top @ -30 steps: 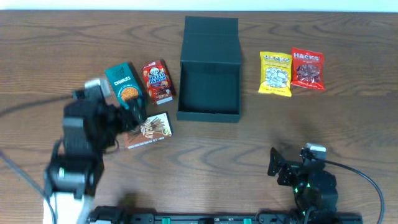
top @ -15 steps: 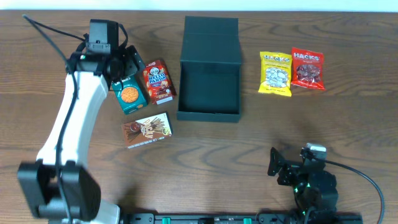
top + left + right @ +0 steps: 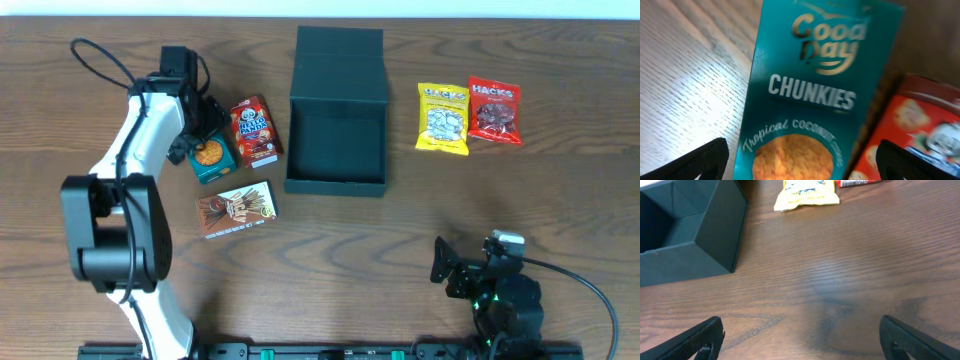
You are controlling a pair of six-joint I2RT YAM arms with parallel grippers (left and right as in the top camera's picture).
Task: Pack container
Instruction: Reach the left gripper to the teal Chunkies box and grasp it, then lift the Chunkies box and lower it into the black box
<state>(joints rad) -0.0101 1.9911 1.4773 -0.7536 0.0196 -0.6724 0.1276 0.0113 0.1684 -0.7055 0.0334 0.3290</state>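
Note:
The dark teal-green container (image 3: 337, 178) stands open at the table's middle back, its lid flap up; a corner of it also shows in the right wrist view (image 3: 715, 235). My left gripper (image 3: 198, 130) is open and sits over the small teal cookie carton (image 3: 209, 158), its fingertips on either side of the carton (image 3: 810, 100). A red snack box (image 3: 254, 130) lies right beside the carton (image 3: 920, 135). My right gripper (image 3: 470, 275) is open and empty near the front edge, above bare wood (image 3: 805, 340).
A brown snack box (image 3: 238, 209) lies in front of the cookie carton. A yellow pack (image 3: 443, 118) and a red pack (image 3: 494, 110) lie right of the container; the yellow pack also shows in the right wrist view (image 3: 807, 195).
My left arm has swung from the front left up to the back and come down over the teal cookie carton. The right arm has not moved.

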